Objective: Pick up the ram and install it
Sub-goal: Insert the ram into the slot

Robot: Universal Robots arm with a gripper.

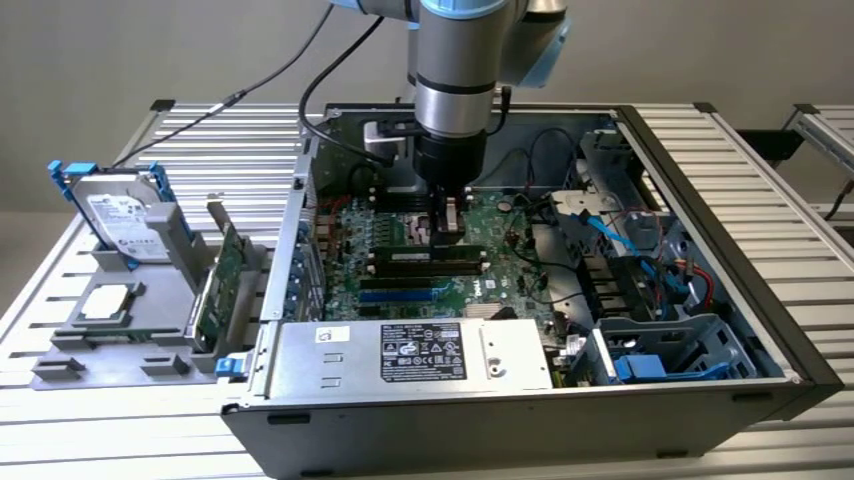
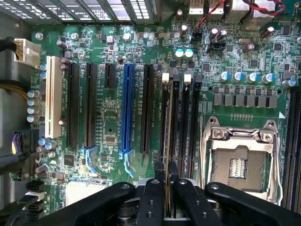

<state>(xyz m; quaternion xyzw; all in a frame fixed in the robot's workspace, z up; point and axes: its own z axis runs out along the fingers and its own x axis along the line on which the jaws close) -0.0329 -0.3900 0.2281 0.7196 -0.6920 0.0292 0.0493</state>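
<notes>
The ram shows edge-on in the wrist view as a thin green stick running out from between my fingers along a black memory slot of the motherboard. My gripper is shut on the ram, one black finger on each face. In the exterior view the gripper hangs straight down inside the open computer case, just above the black memory slots in the middle of the motherboard. Whether the stick sits in the slot or hovers over it I cannot tell.
An open CPU socket lies beside the memory slots, and a blue expansion slot beyond them. The power supply fills the case's near side. On the exterior view's left, a grey fixture holds a hard drive and a green card.
</notes>
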